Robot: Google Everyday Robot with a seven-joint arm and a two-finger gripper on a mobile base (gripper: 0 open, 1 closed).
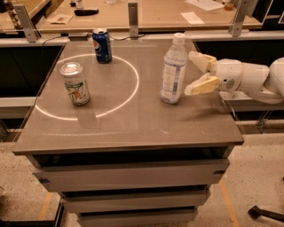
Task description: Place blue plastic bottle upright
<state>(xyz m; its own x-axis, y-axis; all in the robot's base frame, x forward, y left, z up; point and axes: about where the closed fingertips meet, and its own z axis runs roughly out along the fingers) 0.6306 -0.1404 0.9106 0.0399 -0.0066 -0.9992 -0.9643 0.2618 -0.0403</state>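
Camera view looks down on a long wooden workbench point(155, 13) at the back with metal posts standing along its front edge, and a speckled floor point(257, 177) below on the right. In front of that we've got a grey-brown table point(133, 119) with a smooth, slightly shiny top and a stack of drawers point(128, 177) underneath. A thin white ring point(138, 84) is marked on the left half of the top.

The white arm point(257, 77) comes in from the right edge, above the table's right side. The blue plastic bottle point(171, 68) stands upright on the table right of the ring, white cap on top. Its pale label has print on it but we can't read any of it.

The gripper point(191, 73) sits just beside the bottle on its right, with its two tan fingers spread wide, holding nothing and not touching the bottle.

The dark blue soda can point(102, 45) stands at the back of the ring and looks like a Pepsi. The green-and-white can point(75, 83) stands inside the ring on the left, and we can't make out its writing
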